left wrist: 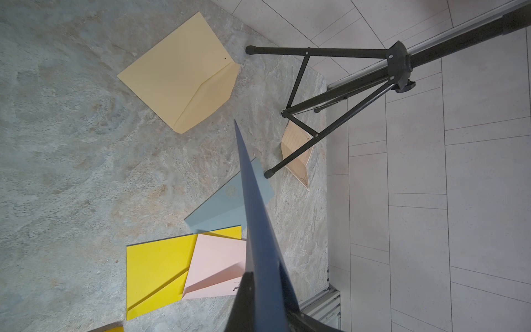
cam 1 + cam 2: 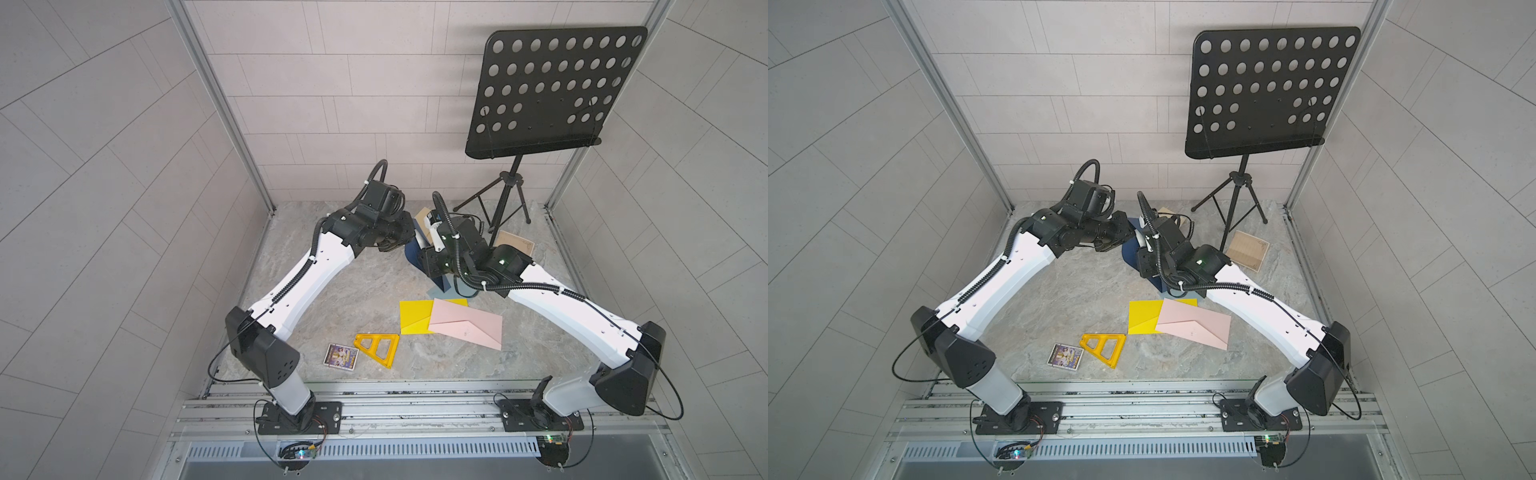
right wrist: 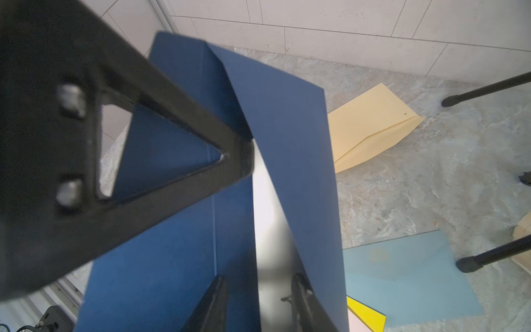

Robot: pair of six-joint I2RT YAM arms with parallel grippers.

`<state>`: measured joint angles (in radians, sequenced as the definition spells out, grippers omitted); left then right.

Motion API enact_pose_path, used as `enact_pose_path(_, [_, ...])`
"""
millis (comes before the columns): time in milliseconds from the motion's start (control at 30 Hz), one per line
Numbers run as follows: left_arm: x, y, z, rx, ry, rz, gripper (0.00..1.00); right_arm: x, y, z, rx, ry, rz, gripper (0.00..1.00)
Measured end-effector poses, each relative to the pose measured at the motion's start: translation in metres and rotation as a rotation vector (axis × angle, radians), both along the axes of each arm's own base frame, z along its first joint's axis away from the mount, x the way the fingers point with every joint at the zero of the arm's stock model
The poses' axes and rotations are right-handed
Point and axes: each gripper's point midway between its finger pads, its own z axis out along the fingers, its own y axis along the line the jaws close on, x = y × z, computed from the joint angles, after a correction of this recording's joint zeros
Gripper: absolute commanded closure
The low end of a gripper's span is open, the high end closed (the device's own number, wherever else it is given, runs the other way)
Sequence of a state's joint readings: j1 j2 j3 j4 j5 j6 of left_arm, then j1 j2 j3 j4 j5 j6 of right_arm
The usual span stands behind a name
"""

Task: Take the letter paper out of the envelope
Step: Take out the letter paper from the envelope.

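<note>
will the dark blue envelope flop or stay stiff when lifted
Likely fairly stiff: pinched at one edge by the left gripper, the dark blue envelope shows no sag. Probably light: edge-on it looks thin.

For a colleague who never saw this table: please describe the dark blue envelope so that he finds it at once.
Find the black music stand at the back. Just before its tripod, the left gripper pinches the dark blue envelope. The yellow, pink, pale blue and cream envelopes lie flat; it alone is held up.
</note>
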<state>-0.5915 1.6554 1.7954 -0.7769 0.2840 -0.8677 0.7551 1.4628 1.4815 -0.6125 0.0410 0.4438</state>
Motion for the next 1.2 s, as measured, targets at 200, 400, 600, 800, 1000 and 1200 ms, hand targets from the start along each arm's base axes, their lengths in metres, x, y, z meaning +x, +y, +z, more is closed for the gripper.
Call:
enact_pose_path(200, [0.0, -0.001, -0.002, -0.003, 0.01, 0.002, 1.0, 0.006, -0.003, -0.005, -0.099, -0.038, -0.01, 0.61])
enact_pose_path(400, [-0.001, -0.003, -0.003, -0.005, 0.016, 0.002, 1.0, 0.015, -0.004, -0.014, -0.223, -0.076, -0.014, 0.77])
enact_pose_path(600, [-0.003, -0.004, -0.003, -0.007, 0.021, -0.002, 1.0, 0.016, -0.002, -0.017, -0.266, -0.09, 0.015, 1.0])
enact_pose_path(800, [-0.001, 0.001, 0.002, 0.019, 0.015, 0.01, 1.0, 0.007, 0.008, -0.003, -0.205, -0.067, 0.077, 1.0])
enact_pose_path(1000, [0.008, 0.003, 0.001, 0.051, -0.001, 0.022, 1.0, -0.017, 0.015, 0.017, -0.067, -0.01, 0.137, 1.0])
enact_pose_path(1200, [0.016, 0.004, -0.014, 0.1, 0.001, 0.032, 1.0, -0.04, 0.017, 0.032, 0.06, 0.061, 0.166, 1.0])
